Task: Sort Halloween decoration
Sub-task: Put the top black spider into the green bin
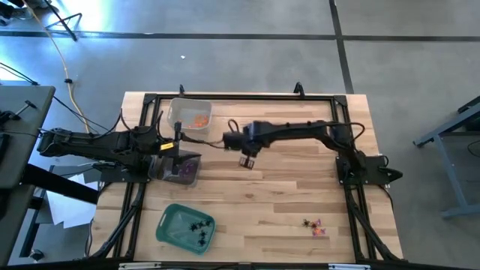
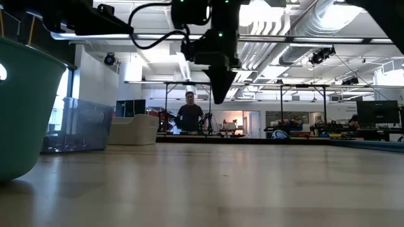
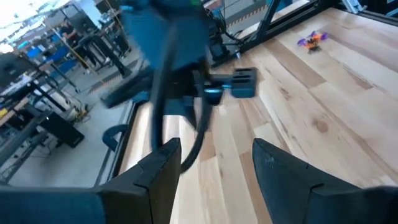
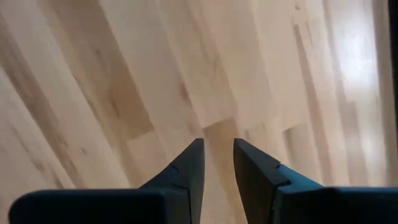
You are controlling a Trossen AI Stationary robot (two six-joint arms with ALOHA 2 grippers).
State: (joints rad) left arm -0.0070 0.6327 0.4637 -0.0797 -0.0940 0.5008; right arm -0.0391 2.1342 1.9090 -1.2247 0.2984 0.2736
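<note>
Trinkets [image 1: 315, 226] – your leftover few sit near table's front-right edge | R gripper [image 4: 217, 152] over bare wood mid-table, fingers narrowly apart, holding nothing | L gripper [image 3: 214, 165] partly open, empty.

Readable text: none is showing in any view.
Labels, brands, numbers, signs: nothing legible is appearing.

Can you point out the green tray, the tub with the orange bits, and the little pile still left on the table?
Green tray [image 1: 171, 222], high view, bare floor.
Clear tub [image 1: 182, 112], high view, bare floor beside the orange bits.
Leftover trinkets [image 1: 315, 226], high view, middle of the cluster.
</note>
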